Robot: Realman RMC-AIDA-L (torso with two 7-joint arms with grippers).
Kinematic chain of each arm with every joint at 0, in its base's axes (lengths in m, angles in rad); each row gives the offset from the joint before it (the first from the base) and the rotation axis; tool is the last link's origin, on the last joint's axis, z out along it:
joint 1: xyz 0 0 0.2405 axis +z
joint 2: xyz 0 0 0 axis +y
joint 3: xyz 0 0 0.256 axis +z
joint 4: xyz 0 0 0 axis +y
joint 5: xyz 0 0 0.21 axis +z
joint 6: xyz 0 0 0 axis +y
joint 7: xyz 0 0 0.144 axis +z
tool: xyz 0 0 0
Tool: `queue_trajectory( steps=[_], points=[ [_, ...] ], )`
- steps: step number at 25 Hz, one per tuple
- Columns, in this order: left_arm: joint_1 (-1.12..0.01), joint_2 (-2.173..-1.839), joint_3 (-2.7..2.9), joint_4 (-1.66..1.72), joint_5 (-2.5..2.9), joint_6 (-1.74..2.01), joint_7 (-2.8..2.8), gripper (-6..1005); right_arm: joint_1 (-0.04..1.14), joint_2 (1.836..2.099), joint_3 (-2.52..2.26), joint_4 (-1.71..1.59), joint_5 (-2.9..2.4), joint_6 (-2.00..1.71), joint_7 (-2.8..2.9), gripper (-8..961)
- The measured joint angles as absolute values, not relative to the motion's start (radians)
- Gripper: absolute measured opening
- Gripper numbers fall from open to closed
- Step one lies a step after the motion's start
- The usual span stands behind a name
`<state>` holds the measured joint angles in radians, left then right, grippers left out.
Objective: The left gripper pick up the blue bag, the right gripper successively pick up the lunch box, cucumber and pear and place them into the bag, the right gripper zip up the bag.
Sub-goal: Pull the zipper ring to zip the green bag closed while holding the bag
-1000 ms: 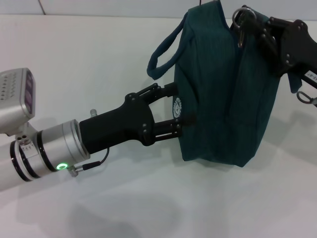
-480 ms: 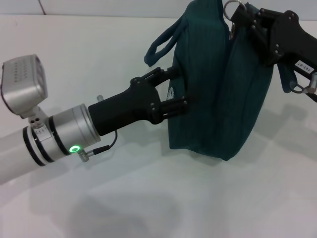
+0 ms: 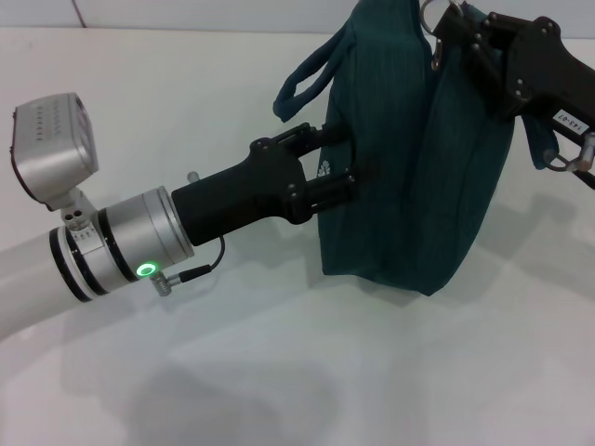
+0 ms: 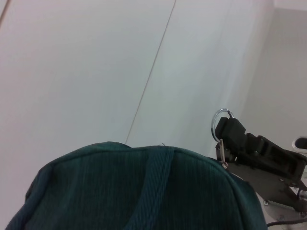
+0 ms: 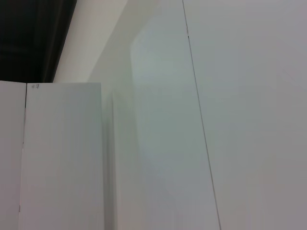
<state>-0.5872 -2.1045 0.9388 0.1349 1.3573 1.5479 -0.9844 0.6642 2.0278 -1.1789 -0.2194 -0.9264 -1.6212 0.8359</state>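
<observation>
White tabletop; your dark teal-blue fabric bag stands at one o'clock; left gripper, nine o'clock of it, open against its side panel; right gripper, twelve o'clock, clenched on the silver zipper ring.

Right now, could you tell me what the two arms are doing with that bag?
The left gripper is open against the side of the blue bag, steadying it upright on the table. The right gripper is at the bag's top edge, gripping the zipper's ring pull. The bag looks nearly or fully zipped; no lunch box, cucumber or pear is visible outside it.
</observation>
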Motion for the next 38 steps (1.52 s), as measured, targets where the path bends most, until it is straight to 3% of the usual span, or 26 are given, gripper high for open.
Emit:
queue_trajectory(
  steps=[2, 18, 26, 38],
  points=[
    [-0.588, -2.105, 0.940, 0.136, 1.359, 1.554, -0.980, 842, 0.664, 2.028, -1.179, -0.219, -0.926, -1.621, 0.836, 10],
    [-0.597, -2.104, 0.942, 0.135, 1.365, 1.559, -0.974, 179, 0.664, 2.028, -1.182, -0.212, -0.929, -1.624, 0.844, 10],
    [-0.596, -2.103, 0.971, 0.135, 1.367, 1.559, -0.974, 77, 0.655, 2.028, -1.200, -0.210, -0.928, -1.623, 0.870, 10],
    [-0.580, -2.100, 0.991, 0.136, 1.367, 1.560, -0.941, 67, 0.622, 2.028, -1.200, -0.211, -0.926, -1.656, 1.006, 10]
  ],
)
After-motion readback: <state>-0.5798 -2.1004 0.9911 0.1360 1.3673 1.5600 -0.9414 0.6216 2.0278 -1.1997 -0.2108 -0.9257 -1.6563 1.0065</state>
